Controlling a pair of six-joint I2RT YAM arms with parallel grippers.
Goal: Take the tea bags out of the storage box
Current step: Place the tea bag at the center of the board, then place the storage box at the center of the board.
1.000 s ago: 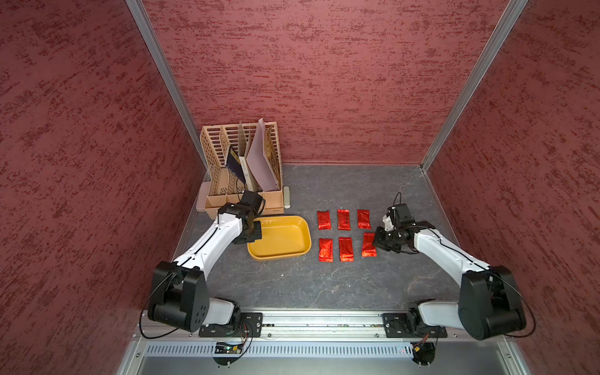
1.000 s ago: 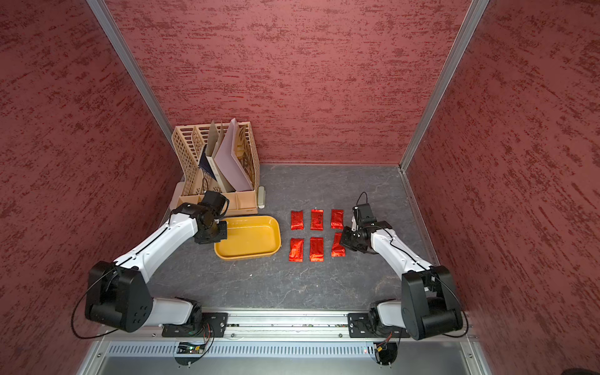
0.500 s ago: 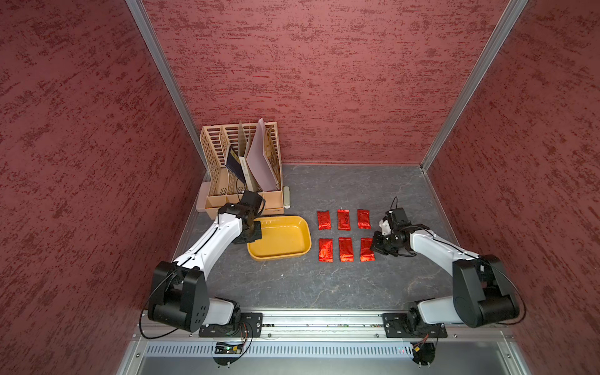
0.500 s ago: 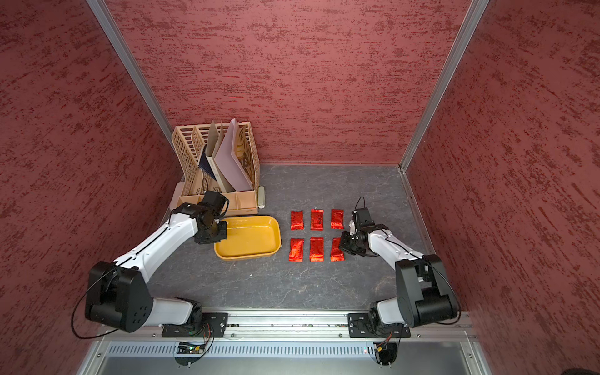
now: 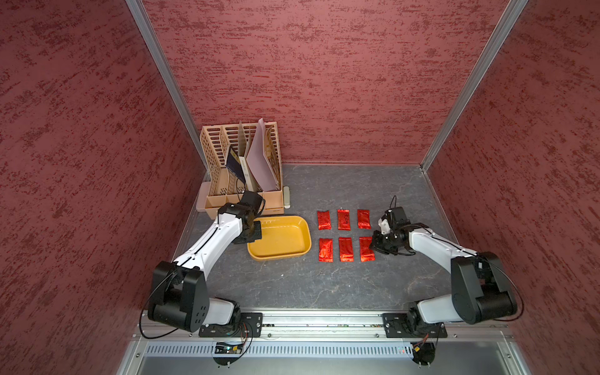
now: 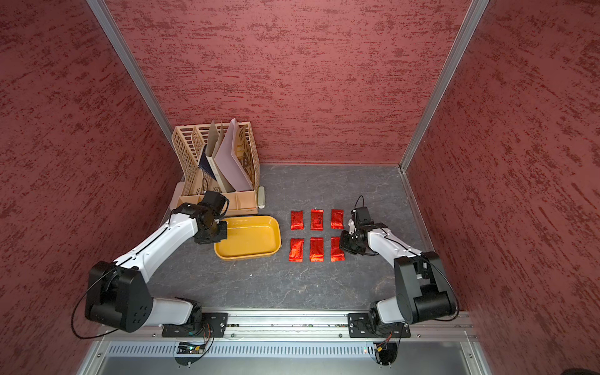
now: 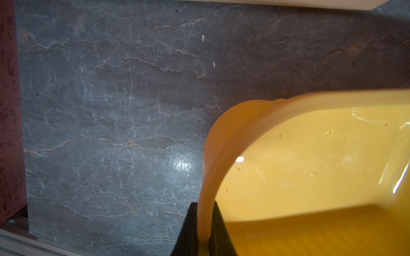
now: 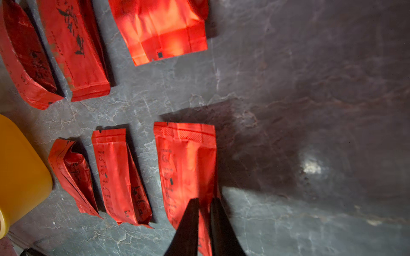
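The mustard-yellow storage box (image 5: pixel 280 257) (image 6: pixel 247 257) sits empty on the grey table. My left gripper (image 5: pixel 254 232) (image 7: pixel 205 212) is shut on the rim (image 7: pixel 206 177) at its left end. Several red foil tea bags (image 5: pixel 343 219) (image 6: pixel 317 219) lie to the right of the box in two neat rows of three. My right gripper (image 5: pixel 374 248) (image 8: pixel 205 202) is low at the right end of the near row. Its jaws stand close together on the right edge of the last tea bag (image 8: pixel 186 159) (image 5: pixel 366 251), which lies flat on the table.
A beige slotted file rack (image 5: pixel 242 156) holding folders stands behind the box, against the left wall. A small pale bar (image 5: pixel 286 196) lies beside the rack's base. Red walls close in the left, back and right sides. A metal rail (image 5: pixel 324 319) runs along the front.
My right gripper has moved slightly left and down, bringing the last tea bag flat into line with the near row. The left arm and the box have not moved.
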